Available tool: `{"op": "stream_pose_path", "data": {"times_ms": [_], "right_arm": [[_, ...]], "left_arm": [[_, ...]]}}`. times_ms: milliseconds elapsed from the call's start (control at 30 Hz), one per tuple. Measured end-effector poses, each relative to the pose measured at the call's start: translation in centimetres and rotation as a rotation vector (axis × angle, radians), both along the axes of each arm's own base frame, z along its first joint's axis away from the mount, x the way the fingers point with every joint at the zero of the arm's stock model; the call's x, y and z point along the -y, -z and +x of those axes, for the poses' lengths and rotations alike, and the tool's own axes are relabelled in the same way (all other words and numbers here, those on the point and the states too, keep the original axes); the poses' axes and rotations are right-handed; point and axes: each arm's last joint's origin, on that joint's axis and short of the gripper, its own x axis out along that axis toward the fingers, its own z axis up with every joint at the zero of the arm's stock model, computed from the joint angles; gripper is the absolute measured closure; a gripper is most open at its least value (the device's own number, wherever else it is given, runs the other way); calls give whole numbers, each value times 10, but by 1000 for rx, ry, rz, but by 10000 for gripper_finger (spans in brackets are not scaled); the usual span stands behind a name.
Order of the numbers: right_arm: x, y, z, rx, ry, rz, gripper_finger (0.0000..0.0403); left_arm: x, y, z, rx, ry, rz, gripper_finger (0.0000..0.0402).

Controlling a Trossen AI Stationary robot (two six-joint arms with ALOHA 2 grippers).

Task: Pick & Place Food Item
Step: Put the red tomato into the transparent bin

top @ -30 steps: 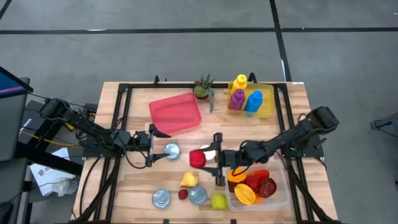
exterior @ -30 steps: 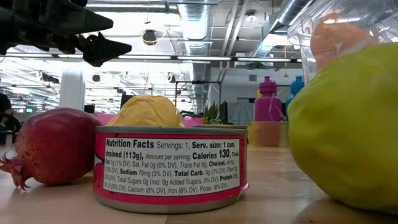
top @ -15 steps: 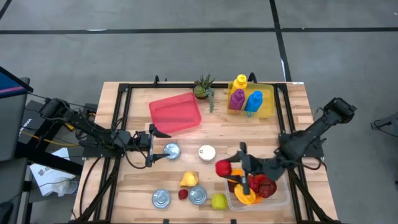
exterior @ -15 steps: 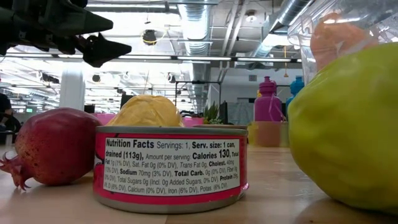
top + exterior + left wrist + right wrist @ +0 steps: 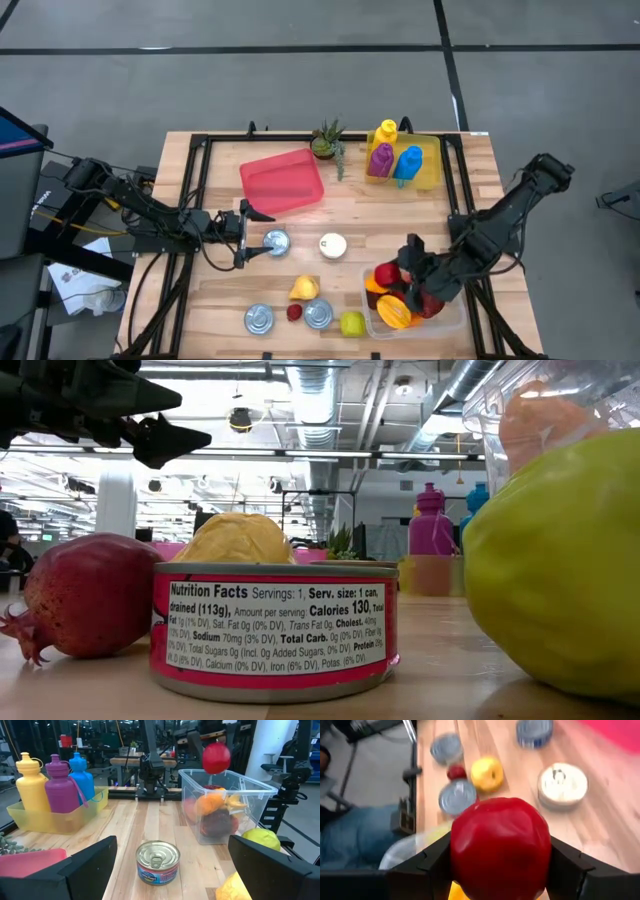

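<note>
- The right tool (image 5: 400, 283) is clamped on the red apple (image 5: 500, 847), holding it over the clear bin (image 5: 448, 318) by the tabletop's right front corner, so the drop looks like the step in hand.
- The bin is already piled with fruit (image 5: 215, 815). Released from up there, the apple could bounce off the heap and roll over the rim, probably toward the front edge.
- The bin looks light. If the fingers dip too low they might bump its wall and shove it against the green apple (image 5: 352, 323) just beside it.
- The apple is round and smooth, so it could twist in the grip and fall early, outside the bin.
- The left tool (image 5: 243, 234) sits wide open and empty near the left edge, by a can (image 5: 275, 242), well apart from all this.
</note>
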Motion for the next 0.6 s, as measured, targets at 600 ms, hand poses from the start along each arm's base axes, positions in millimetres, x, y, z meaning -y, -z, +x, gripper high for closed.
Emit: {"op": "stream_pose_path", "data": {"times_ms": [600], "right_arm": [[-23, 17, 48, -596, -47, -54, 177]], "left_arm": [[0, 0, 0, 0, 0, 1, 25]]}}
